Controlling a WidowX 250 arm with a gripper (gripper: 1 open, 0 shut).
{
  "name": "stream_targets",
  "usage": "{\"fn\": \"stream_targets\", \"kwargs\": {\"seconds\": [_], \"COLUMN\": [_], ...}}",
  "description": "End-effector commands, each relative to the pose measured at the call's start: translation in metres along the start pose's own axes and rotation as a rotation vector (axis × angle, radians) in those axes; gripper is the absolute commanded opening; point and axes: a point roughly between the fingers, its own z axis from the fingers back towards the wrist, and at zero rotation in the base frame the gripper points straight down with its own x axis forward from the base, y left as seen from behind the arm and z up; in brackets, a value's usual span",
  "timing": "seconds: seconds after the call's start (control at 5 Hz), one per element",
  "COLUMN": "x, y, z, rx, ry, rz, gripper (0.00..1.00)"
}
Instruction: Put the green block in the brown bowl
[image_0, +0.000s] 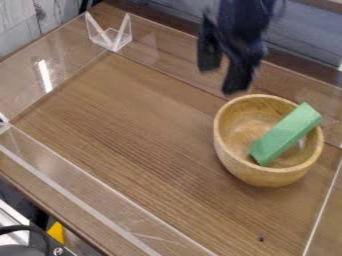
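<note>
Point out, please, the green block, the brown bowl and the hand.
green block (286, 134), camera view, middle of its top face.
brown bowl (235, 168), camera view, near outer wall.
hand (222, 74), camera view, between its blurred fingertips.

Lab test bench, wooden tabletop (120, 120), clear acrylic walls (60, 60), robot arm (241, 25)

Dark, blurred arm (235, 40), black jaws

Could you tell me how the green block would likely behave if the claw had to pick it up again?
The green block looks rigid, so it should not flex. Its flat faces suit a pinch, and it seems unlikely to roll. Leaning on the brown bowl rim, it may slide when nudged.
</note>
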Motion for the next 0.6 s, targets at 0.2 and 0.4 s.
{"fn": "stream_targets", "kwargs": {"seconds": [0.2, 0.4], "x": [-0.040, -0.036], "y": [0.011, 0.014], "z": [0.033, 0.023], "rx": [0.062, 0.079], "ry": [-0.085, -0.112], "rz": [0.097, 0.084], "gripper": [1.00, 0.00]}}
